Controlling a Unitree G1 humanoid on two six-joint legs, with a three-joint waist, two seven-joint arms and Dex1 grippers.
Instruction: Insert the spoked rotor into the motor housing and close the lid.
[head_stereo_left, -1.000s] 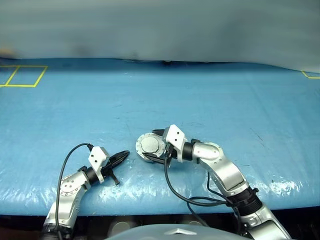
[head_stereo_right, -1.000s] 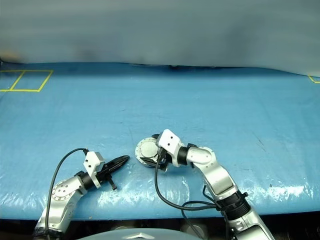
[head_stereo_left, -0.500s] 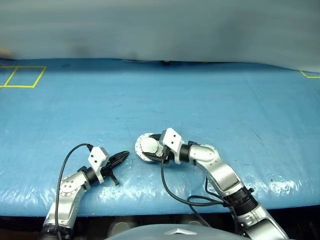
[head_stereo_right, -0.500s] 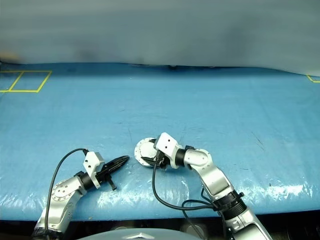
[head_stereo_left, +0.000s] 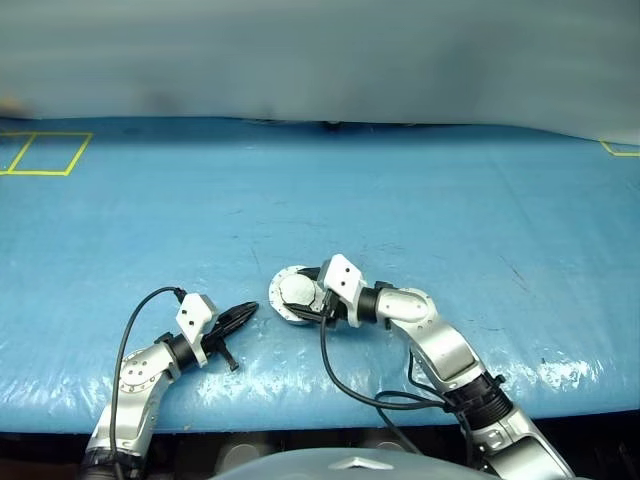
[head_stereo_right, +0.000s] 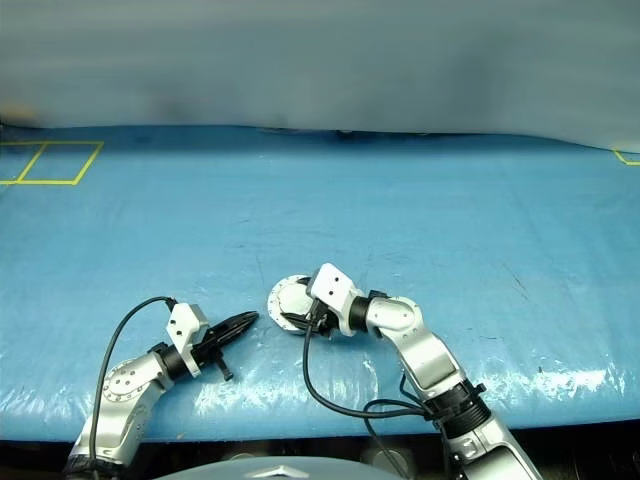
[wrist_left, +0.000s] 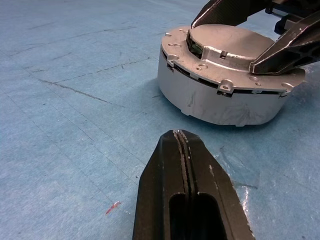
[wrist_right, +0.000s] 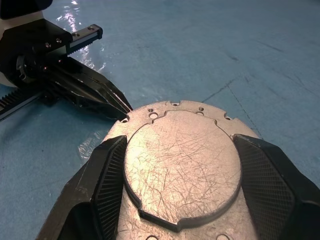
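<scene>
Right claw (wrist_right: 180, 200) clamped on the raised centre of the scratched plain-grey lid (wrist_right: 182, 165), which lies shut flat on the grey motor housing (wrist_left: 220, 102), contents hidden, on the blue worktop (head_stereo_left: 450, 210) near its front edge; left claw (wrist_left: 187, 165) together, just beside.

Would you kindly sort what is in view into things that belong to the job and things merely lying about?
Job: motor housing, lid closed on it, right gripper straddling the lid, left gripper shut nearby.
Lying about: blue table cover, yellow tape squares.
</scene>
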